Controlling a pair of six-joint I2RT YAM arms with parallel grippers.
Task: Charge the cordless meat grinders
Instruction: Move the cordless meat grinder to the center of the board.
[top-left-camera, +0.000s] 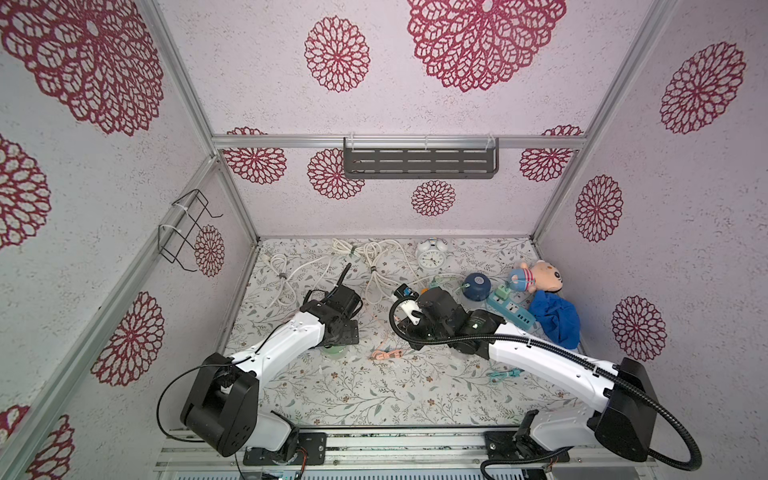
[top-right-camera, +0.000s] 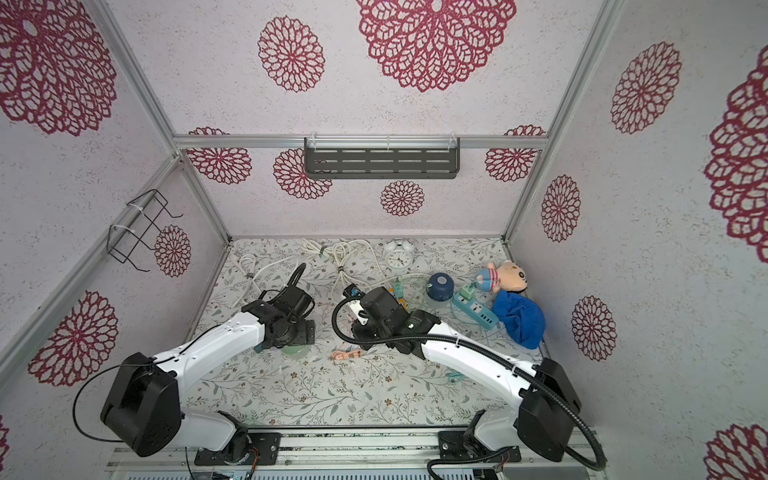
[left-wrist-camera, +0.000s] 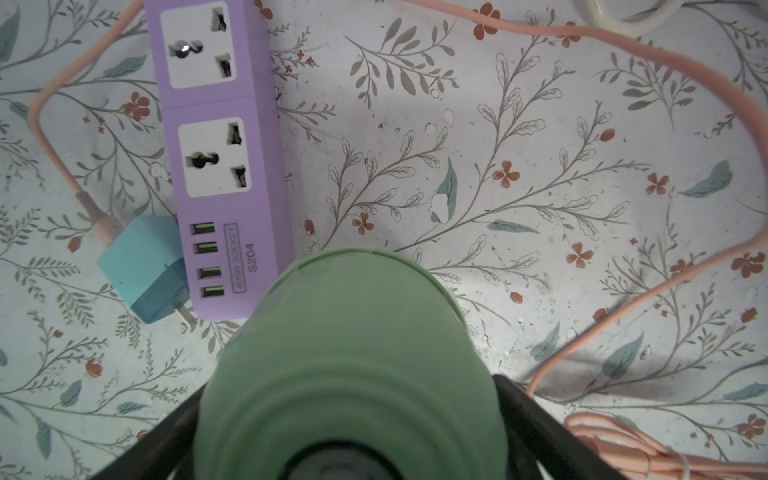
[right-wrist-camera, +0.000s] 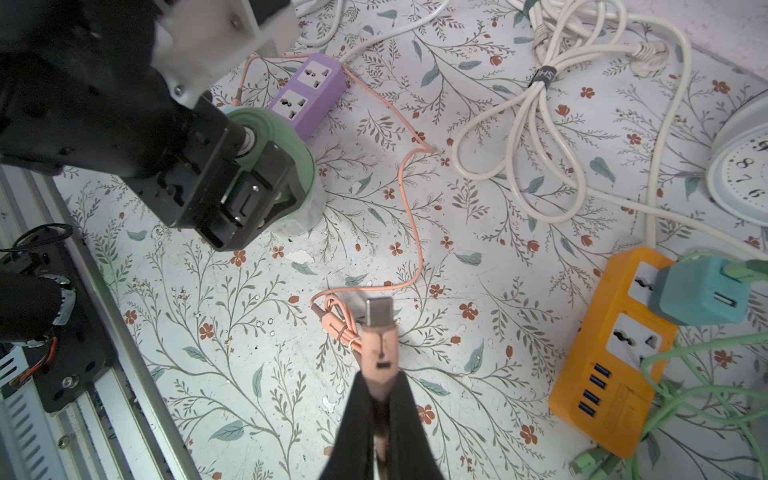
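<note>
Mint-green plastic peeks from beneath the left arm (top-left-camera: 286, 338) in both top views. There the mint green grinder (top-left-camera: 334, 352) stands left of centre on the floral table (top-left-camera: 353, 399). The navy blue grinder (top-left-camera: 476, 286) sits far right, near a blue power strip (top-left-camera: 512, 311). I cannot find a third grinder.

In the left wrist view, the left end effector (left-wrist-camera: 353, 390) spreads its jaws wide astride that smooth, ringed dome, apparently to steady it rather than clamp it. Just beside the dome lies a matte purple power strip (left-wrist-camera: 220, 158). A teal adapter (left-wrist-camera: 141, 270) touches its side with prongs bare, unplugged.

In the right wrist view, the right end effector (right-wrist-camera: 379, 382) is pinched tight on a rubbery pink USB-C plug (right-wrist-camera: 378, 345). The metal tip points forward, likely ready for the grinder's port. Its thin pink cable (right-wrist-camera: 420, 257) snakes toward the purple strip.
</note>
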